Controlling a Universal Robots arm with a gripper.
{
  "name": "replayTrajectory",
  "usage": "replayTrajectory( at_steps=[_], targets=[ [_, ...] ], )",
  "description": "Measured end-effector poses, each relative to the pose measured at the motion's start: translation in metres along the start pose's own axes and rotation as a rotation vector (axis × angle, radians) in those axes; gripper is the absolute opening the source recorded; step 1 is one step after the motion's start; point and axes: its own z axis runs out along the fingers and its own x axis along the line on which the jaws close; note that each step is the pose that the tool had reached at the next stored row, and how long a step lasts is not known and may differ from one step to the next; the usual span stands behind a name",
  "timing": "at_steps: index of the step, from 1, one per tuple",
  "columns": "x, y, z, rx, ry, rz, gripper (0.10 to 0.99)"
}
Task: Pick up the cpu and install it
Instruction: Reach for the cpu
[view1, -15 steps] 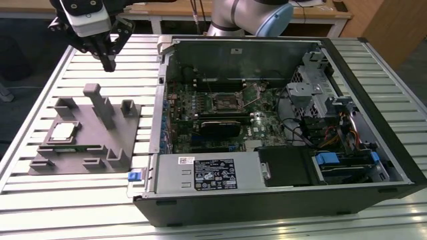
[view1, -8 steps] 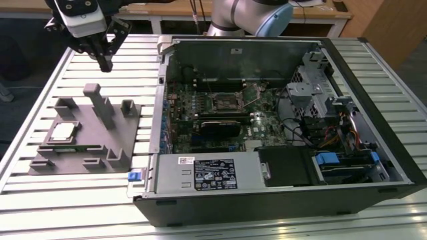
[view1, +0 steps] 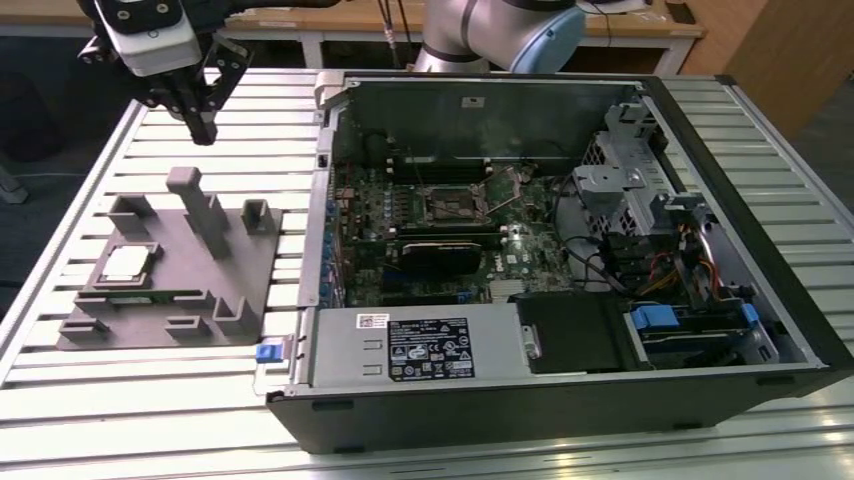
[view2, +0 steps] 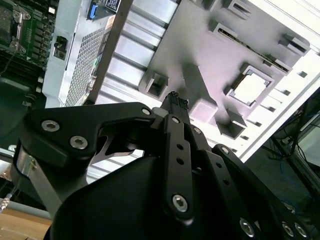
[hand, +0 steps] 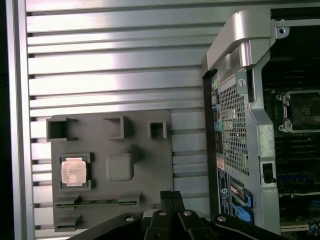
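Nearest in the exterior view, a slatted metal table (view1: 134, 430) was seen, and on it an open computer case (view1: 534, 420) was laid on its side, its dark wall turned to the front. Just inside that wall a grey box with a white label (view1: 420, 345) was set. To the exterior view's left of the case, a grey holder (view1: 180, 300) was laid flat on the slats, close beside the case. The cpu (view1: 127, 262) was seated in a square pocket of that holder, its pale metal top turned up. In the first wrist view the cpu (hand: 74, 171) was shown in that same pocket, and a thin green strip (hand: 95, 202) was lodged in a slot just beside it. Farther back, a square socket (view1: 451, 205) was seen on the green board within the case. Farther still, the claw (view1: 202, 135) was held in the air near the holder's far end, pointed down, its fingers pressed together with nothing between them, well apart from the cpu. Behind everything, the arm's base (view1: 487, 35) was mounted.
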Motion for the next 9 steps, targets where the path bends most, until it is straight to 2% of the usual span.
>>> replayTrajectory(
  at_steps=[9],
  targets=[
    [0.0084,-0.0007,0.0009,0.0,0.0012,0.0,0.118]
  ],
)
